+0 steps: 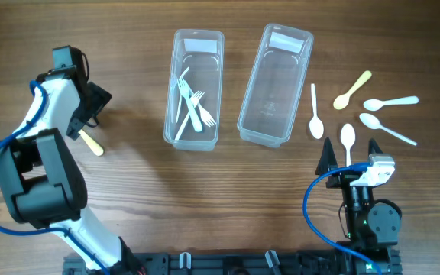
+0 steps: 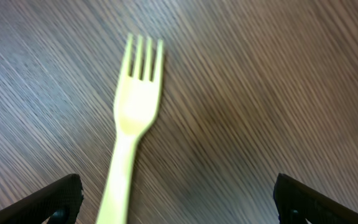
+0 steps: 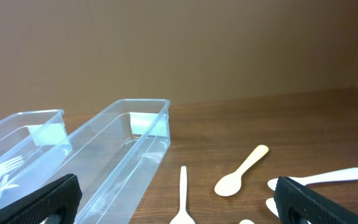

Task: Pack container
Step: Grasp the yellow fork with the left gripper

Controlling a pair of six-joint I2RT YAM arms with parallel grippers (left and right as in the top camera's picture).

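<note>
A pale yellow plastic fork (image 2: 132,124) lies on the wooden table under my left gripper (image 2: 176,199), which is open with its fingers on either side of the fork's handle; overhead the fork's handle (image 1: 92,142) shows below that gripper (image 1: 90,114). The left clear container (image 1: 195,134) holds several white forks (image 1: 192,107). The right clear container (image 1: 275,134) is empty. Several spoons lie right of it: white ones (image 1: 315,114) (image 1: 347,139) (image 1: 389,102) (image 1: 385,128) and a yellow one (image 1: 352,91). My right gripper (image 1: 350,156) is open and empty, near the front edge.
Both containers stand side by side at the table's middle back, also seen in the right wrist view (image 3: 129,155) (image 3: 17,134). The yellow spoon (image 3: 241,171) lies ahead of the right gripper.
</note>
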